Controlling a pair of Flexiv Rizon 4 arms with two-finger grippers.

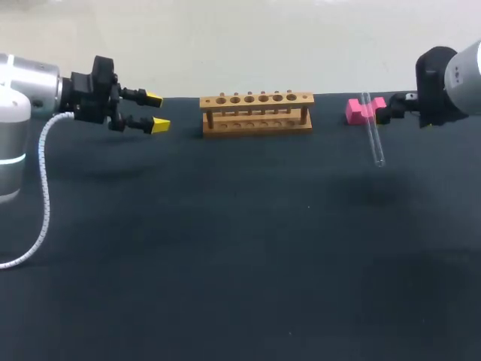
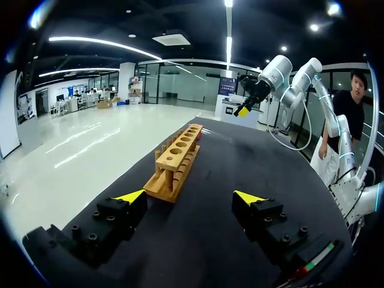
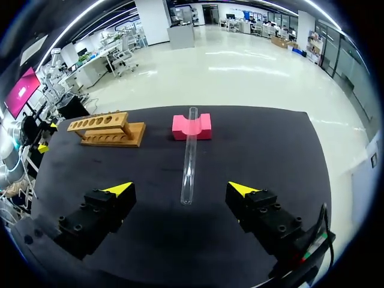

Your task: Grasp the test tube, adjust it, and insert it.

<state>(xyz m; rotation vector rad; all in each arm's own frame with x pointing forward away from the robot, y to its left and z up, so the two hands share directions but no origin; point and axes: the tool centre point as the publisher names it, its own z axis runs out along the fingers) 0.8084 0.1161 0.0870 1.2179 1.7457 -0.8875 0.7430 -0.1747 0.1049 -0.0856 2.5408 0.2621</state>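
The table [image 1: 240,263] is covered with a matte black cloth that runs to a straight far edge. Beyond that edge the floor [image 1: 225,45] is pale, smooth and glossy, and it reflects the overhead lighting in bright streaks. The ceiling [image 2: 180,18] is dark and carries long linear light strips [image 2: 105,47] and small round spot lamps [image 2: 311,27]. Glazed partitions [image 2: 174,84] with dark frames line the far side of the hall.
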